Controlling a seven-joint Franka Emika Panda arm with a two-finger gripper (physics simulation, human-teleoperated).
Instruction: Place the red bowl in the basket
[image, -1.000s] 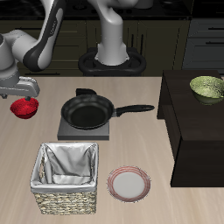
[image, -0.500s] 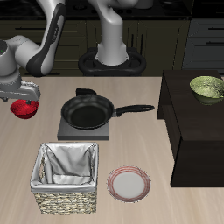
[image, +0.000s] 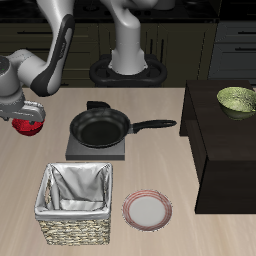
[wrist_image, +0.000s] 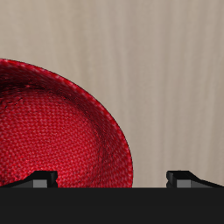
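We see the red bowl (image: 28, 122) on the desk (image: 150, 170), farther back than the basket (image: 75, 205). Our claw (image: 27, 112) hangs spread over it, holding nothing. It looks light, stiff and glossy (likely slippery), so we'd pinch its rim.

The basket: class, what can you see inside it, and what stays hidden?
Inside the basket only its grey-white cloth lining shows; nothing lies on it. The red bowl sits outside, farther back. The near wall hides part of the bottom.

Red bowl (image: 28, 124) behind lined basket (image: 74, 204)
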